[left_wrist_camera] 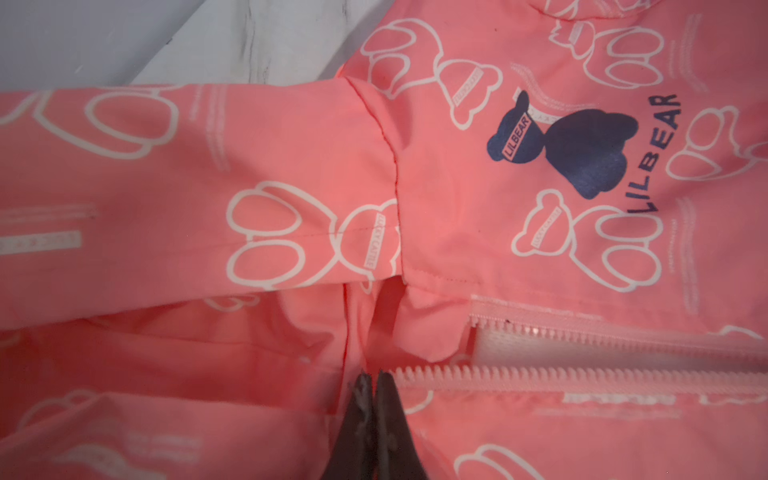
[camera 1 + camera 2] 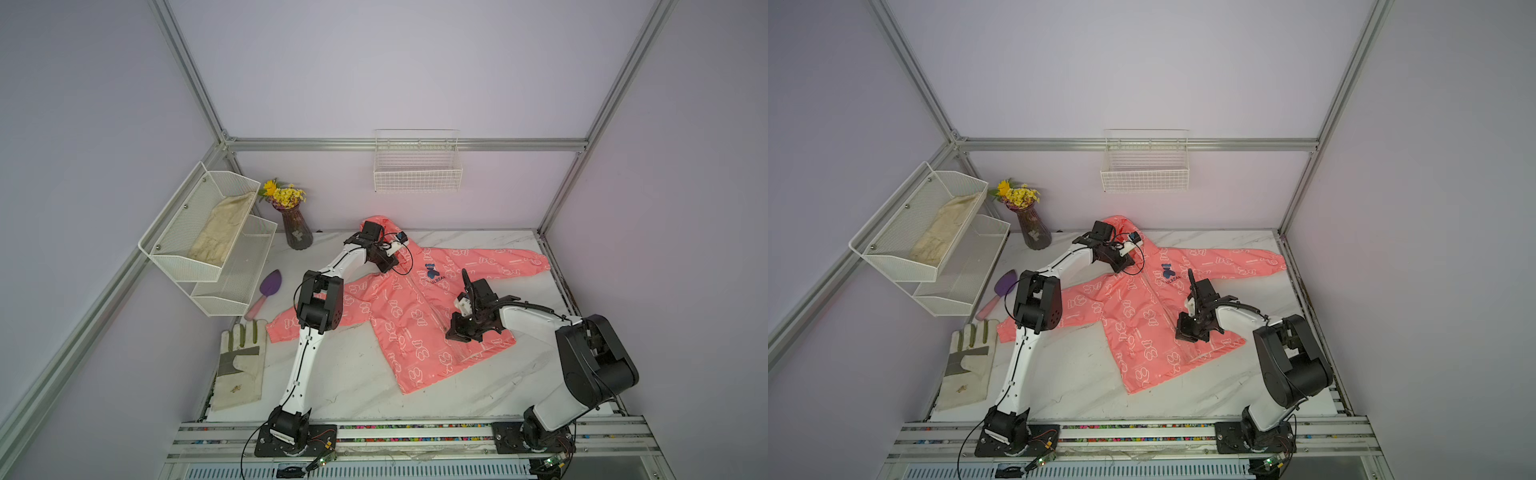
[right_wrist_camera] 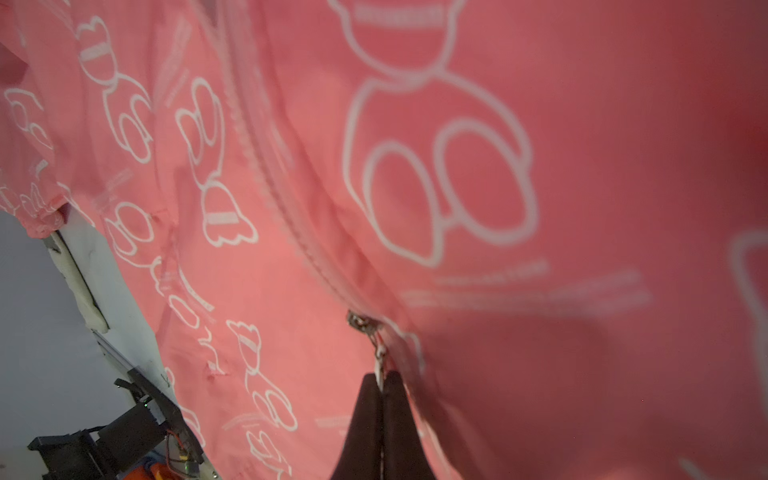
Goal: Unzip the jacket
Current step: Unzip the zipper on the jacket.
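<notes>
Partly unzipped coral jacket [image 2: 399,316] lies flat; left claw [image 1: 376,382] pinches collar [image 1: 357,328], right claw [image 3: 380,382] zipper pull [image 3: 377,357].

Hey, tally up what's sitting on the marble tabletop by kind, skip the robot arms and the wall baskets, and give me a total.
jacket: 1
work glove: 1
trowel: 1
vase of flowers: 1
Total: 4
</notes>
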Robot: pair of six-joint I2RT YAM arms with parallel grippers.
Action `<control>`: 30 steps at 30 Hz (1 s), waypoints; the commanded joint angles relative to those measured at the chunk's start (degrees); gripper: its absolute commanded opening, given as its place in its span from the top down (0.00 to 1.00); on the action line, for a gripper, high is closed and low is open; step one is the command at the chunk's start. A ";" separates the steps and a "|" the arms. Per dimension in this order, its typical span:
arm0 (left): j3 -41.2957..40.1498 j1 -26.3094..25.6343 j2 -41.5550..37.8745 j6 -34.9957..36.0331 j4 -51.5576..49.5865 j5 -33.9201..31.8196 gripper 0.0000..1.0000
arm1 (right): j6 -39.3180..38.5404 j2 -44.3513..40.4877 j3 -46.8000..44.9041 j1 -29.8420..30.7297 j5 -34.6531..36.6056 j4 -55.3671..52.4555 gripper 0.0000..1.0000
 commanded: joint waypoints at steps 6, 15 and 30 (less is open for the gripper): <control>-2.06 1.65 -3.28 1.66 7.96 -5.67 1.00 | 12.08 -11.79 -6.44 0.13 3.57 -16.31 1.00; -6.47 0.48 -6.02 5.02 10.12 -4.06 0.99 | 13.00 -11.47 -6.55 -1.50 4.29 -19.30 1.00; -43.92 -2.96 -41.86 -30.21 38.30 -29.41 0.00 | -0.37 -4.68 11.36 -1.66 8.58 -14.29 0.46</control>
